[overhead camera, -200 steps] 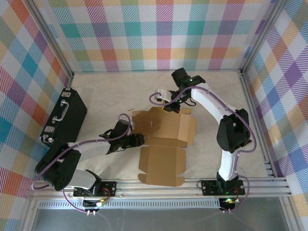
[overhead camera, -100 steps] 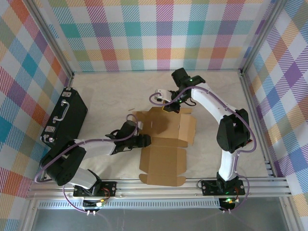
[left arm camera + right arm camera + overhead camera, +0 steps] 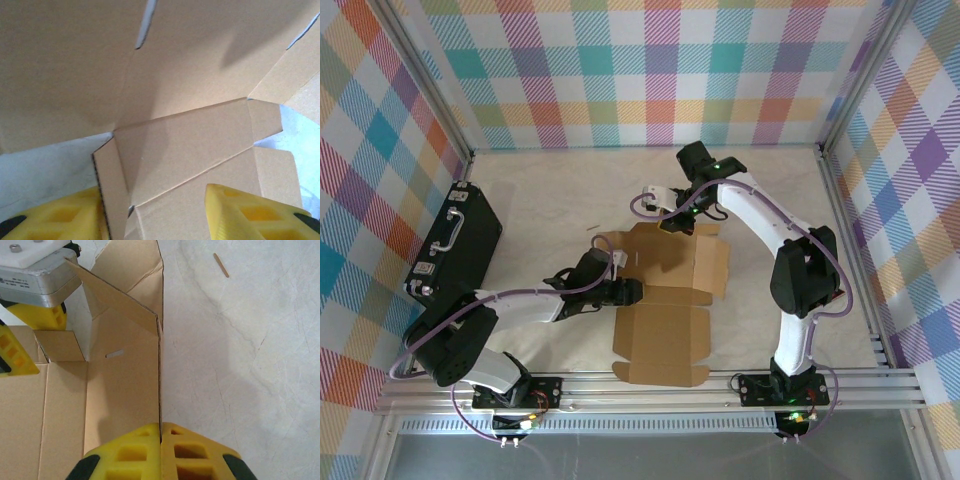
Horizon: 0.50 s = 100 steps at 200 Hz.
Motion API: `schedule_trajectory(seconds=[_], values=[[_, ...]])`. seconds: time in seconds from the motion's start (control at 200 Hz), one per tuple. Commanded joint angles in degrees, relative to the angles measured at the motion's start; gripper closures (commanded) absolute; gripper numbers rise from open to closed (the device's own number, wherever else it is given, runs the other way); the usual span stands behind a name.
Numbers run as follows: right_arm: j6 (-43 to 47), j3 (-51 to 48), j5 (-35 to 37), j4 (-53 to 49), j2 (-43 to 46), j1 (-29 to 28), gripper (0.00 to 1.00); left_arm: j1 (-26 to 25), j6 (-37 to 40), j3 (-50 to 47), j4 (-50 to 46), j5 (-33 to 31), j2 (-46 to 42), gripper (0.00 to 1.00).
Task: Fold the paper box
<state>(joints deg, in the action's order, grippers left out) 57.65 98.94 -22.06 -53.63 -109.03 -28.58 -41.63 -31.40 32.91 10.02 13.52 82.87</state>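
The paper box [image 3: 665, 330] is a flat brown die-cut cardboard sheet in the middle of the table, its far panel lifted. My right gripper [image 3: 678, 222] is at the far edge, shut on the raised panel's [image 3: 125, 380] thin edge; in the right wrist view its fingertips [image 3: 160, 427] pinch the cardboard between them. My left gripper [image 3: 630, 292] is at the sheet's left side, open. In the left wrist view its yellow fingers [image 3: 250, 212] straddle a folded flap [image 3: 190, 150], and a small side tab [image 3: 107, 190] stands against the left finger. The left gripper's body [image 3: 35, 270] shows in the right wrist view.
A black hard case [image 3: 455, 245] with a handle lies by the left wall. A small wooden stick [image 3: 220, 265] lies on the white table beyond the box. Checked walls enclose three sides, and an aluminium rail [image 3: 720, 380] runs along the front.
My left gripper has moved right, from beside the sheet to its left flaps. The sheet has shifted slightly right. The right gripper has held its place on the far panel.
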Motion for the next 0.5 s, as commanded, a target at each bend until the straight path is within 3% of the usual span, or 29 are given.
schedule_trajectory(seconds=[0.0,0.335,0.495], values=[[-0.28,-0.85,-1.41,-0.38,1.44,-0.43,1.00,-1.62,2.63,1.75,-1.42,-1.22,-1.04,0.49],[-0.40,-1.03,-0.81,-0.23,1.51,-0.43,1.00,-4.04,3.97,1.46,-2.73,-1.21,-1.88,0.45],[-0.35,-1.53,-0.27,0.49,1.88,-0.43,1.00,-4.01,4.64,1.20,-5.48,-1.77,-6.44,0.38]])
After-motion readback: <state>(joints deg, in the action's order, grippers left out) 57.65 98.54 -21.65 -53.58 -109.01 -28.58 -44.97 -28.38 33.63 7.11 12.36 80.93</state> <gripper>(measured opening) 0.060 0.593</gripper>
